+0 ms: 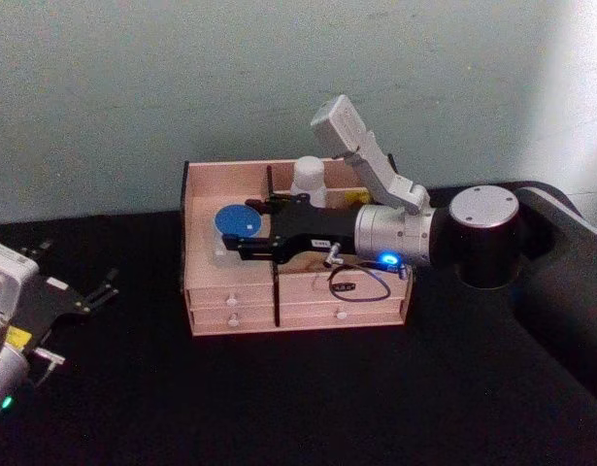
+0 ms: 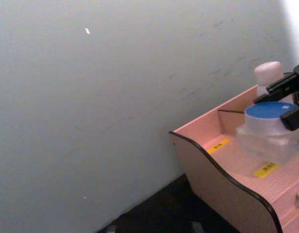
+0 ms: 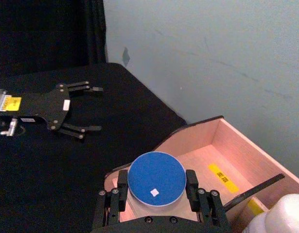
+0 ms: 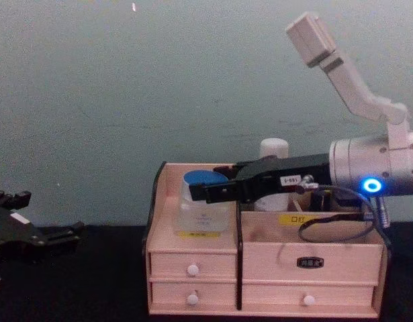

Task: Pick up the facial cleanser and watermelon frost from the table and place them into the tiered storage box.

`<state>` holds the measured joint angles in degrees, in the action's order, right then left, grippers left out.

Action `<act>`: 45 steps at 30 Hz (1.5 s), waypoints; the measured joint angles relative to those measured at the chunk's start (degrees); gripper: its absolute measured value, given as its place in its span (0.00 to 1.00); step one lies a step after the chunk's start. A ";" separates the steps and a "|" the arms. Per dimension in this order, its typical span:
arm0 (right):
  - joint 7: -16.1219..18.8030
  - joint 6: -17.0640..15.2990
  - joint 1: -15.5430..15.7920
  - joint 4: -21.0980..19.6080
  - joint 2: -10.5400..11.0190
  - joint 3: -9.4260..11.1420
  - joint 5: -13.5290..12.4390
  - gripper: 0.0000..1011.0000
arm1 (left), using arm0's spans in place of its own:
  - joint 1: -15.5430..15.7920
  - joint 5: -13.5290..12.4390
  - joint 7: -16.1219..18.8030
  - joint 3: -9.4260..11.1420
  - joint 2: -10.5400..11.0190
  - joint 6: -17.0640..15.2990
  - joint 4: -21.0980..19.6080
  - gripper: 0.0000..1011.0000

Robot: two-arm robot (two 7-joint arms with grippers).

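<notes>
Right gripper (image 3: 156,191) fingers (image 3: 191,180) pinch the jar (image 3: 156,177) by its sides — probably stiff, light, slick — inside the box (image 1: 230,317); left gripper (image 3: 98,109), spread, idles at the desk's (image 1: 279,408) left.

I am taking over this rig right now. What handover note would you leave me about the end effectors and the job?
Left end effector: open, idle, low over the black table at the left.
Right end effector: shut on the blue-lidded jar, over the tiered storage box's left compartment.
Done: white-capped bottle stands in the box's back right compartment.
Left: probably lower the jar, release it, pull the arm back.
</notes>
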<state>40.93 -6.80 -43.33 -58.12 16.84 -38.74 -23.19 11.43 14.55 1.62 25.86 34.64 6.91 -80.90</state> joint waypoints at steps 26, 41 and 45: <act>0.57 -0.16 -3.88 9.85 -5.16 0.60 2.28 0.70 | 0.00 0.00 0.00 0.00 0.00 0.00 0.00 0.99; 0.34 -0.72 -3.92 10.13 -5.36 1.03 2.39 0.70 | 0.00 0.00 0.00 0.00 0.00 0.00 0.00 0.99; 0.34 -0.69 -3.91 10.13 -5.35 1.01 2.39 0.70 | 0.00 0.00 0.00 0.00 0.00 0.00 0.00 0.99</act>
<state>41.28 -7.48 -47.24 -47.99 11.48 -37.73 -20.79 11.43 14.55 1.62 25.86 34.65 6.91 -80.90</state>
